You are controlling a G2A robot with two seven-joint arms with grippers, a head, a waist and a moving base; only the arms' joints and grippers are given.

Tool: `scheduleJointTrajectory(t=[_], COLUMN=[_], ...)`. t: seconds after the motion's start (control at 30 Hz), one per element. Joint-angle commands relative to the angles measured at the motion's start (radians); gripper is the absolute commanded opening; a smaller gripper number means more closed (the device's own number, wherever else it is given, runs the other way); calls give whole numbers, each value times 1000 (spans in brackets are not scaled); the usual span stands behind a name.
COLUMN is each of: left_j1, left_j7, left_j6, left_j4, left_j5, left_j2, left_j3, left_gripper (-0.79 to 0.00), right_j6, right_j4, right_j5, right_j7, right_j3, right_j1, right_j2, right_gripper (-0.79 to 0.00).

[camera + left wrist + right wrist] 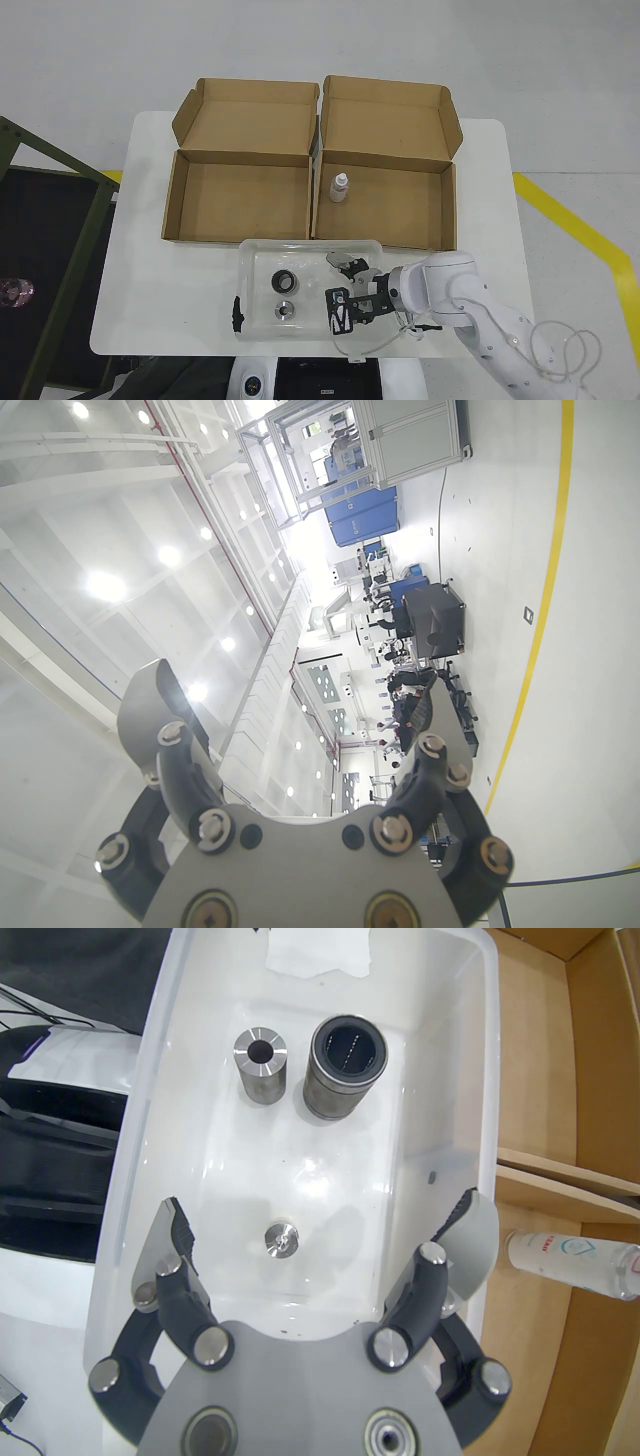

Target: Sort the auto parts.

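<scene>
A clear plastic bin [310,243] sits at the table's front edge, and my right gripper [341,288] hangs open over its right end. In the right wrist view the bin [160,1078] holds three metal parts. A small silver stud [281,1239] stands just ahead of the open right gripper [320,1205], between the lines of its fingers. Farther off stand a silver sleeve [260,1065] and a dark linear bearing [345,1073], also seen from above as the sleeve [286,309] and bearing [285,281]. My left gripper [299,677] is open and empty, pointing out across the hall, tilted slightly up.
Two open cardboard boxes stand behind the bin, the left box [240,205] bare inside. The right box [400,205] holds a small white bottle [339,186], which lies close beside the bin wall in the right wrist view [570,1260]. A small black piece [237,312] sits at the bin's left end.
</scene>
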Motion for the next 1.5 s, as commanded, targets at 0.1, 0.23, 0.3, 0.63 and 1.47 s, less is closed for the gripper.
scheduleJointTrajectory(t=[0.1, 0.23, 0.3, 0.63, 1.47], left_j1=[0, 0, 0, 0, 0], left_j7=[0, 0, 0, 0, 0], left_j6=[0, 0, 0, 0, 0], left_j4=[0, 0, 0, 0, 0], left_j5=[0, 0, 0, 0, 0], left_j2=[0, 0, 0, 0, 0], left_j3=[0, 0, 0, 0, 0], left_gripper=[0, 0, 0, 0, 0], right_j6=[0, 0, 0, 0, 12], right_j4=[5, 13, 18, 42, 72], right_j5=[-3, -11, -21, -42, -52], right_j7=[27, 46, 59, 88, 117], right_j3=[-29, -48, -60, -100, -207], right_j1=[19, 35, 44, 75, 146], right_j2=[9, 13, 15, 19, 21], right_gripper=[0, 0, 0, -163, -785])
